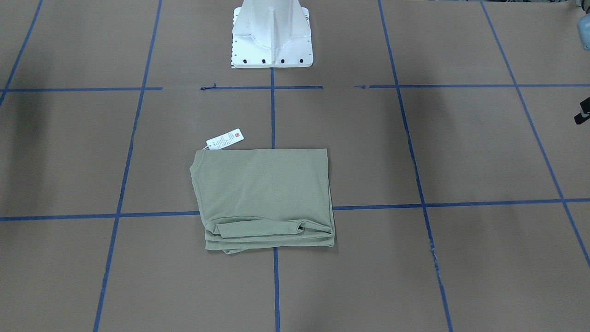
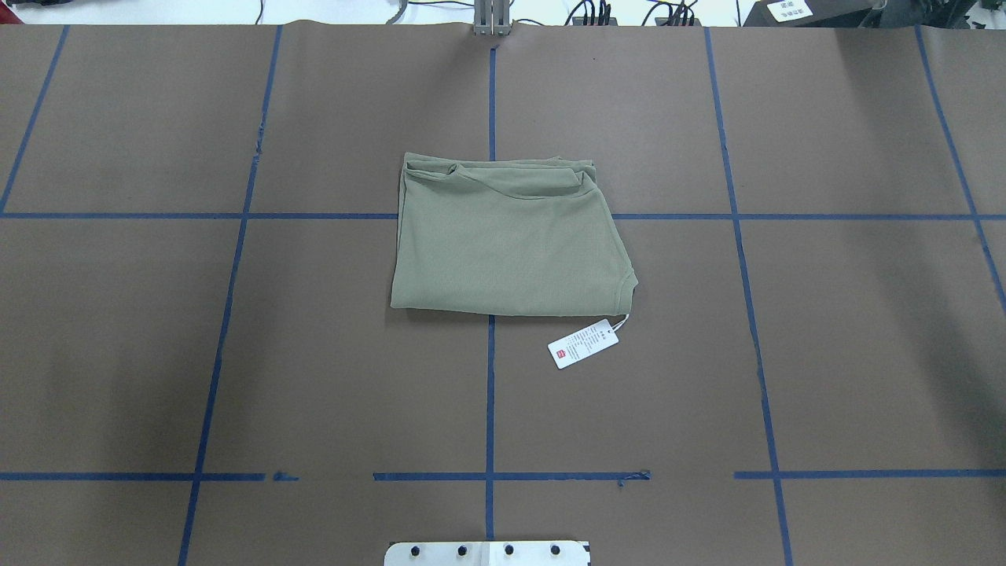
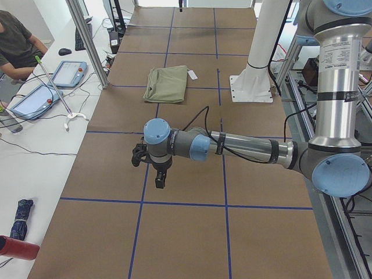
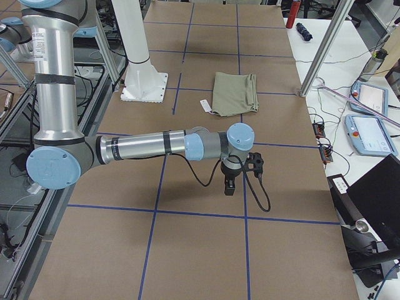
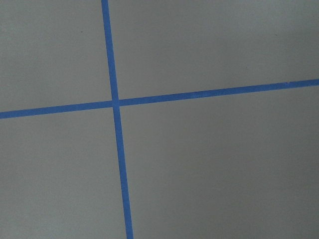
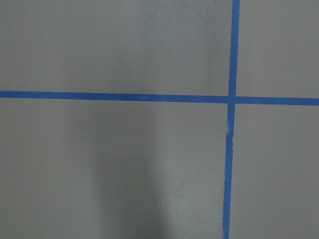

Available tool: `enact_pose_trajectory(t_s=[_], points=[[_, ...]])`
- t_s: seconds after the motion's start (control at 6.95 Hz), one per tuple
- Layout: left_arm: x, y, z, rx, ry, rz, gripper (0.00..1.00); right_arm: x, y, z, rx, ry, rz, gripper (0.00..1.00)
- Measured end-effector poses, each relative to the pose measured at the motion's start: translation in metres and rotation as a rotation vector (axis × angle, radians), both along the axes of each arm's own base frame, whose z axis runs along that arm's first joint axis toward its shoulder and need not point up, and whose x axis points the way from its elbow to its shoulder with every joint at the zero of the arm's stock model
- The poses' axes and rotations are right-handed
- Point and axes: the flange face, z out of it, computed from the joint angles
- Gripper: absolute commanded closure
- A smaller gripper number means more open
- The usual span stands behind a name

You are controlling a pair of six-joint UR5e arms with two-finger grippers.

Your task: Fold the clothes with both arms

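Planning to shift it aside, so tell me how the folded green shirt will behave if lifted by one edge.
The shirt is soft knit in loose stacked layers, so it would probably sag and unfold. Its hang tag, on a thin string, would likely dangle.

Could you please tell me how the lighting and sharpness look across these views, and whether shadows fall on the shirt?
Front-facing view: the shirt is sharp and evenly lit, with soft shadows on the table to either side, none on it. Overhead view: even light, the hang tag bright but not glaring. Right wrist view: a broad soft shadow darkens the paper left of the blue tape.
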Motion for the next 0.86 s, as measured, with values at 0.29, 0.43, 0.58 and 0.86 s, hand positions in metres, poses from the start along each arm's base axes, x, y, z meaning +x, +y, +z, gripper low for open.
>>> enact_pose_trajectory(t_s=[0.29, 0.43, 0.58, 0.86], points=[[-0.001, -0.002, -0.005, 0.014, -0.024, -0.005, 0.0, 0.0, 0.0, 0.0, 0.0, -0.002, -0.001, 0.0], [-0.001, -0.003, -0.007, 0.019, -0.025, -0.005, 0.0, 0.0, 0.001, 0.001, 0.002, 0.001, -0.002, 0.0], [-0.001, -0.006, -0.009, 0.025, -0.026, -0.005, 0.0, 0.001, 0.001, 0.001, 0.003, 0.006, -0.002, 0.0], [-0.001, -0.009, -0.014, 0.035, -0.028, -0.007, 0.0, 0.001, 0.002, 0.002, 0.003, 0.01, -0.003, 0.0]])
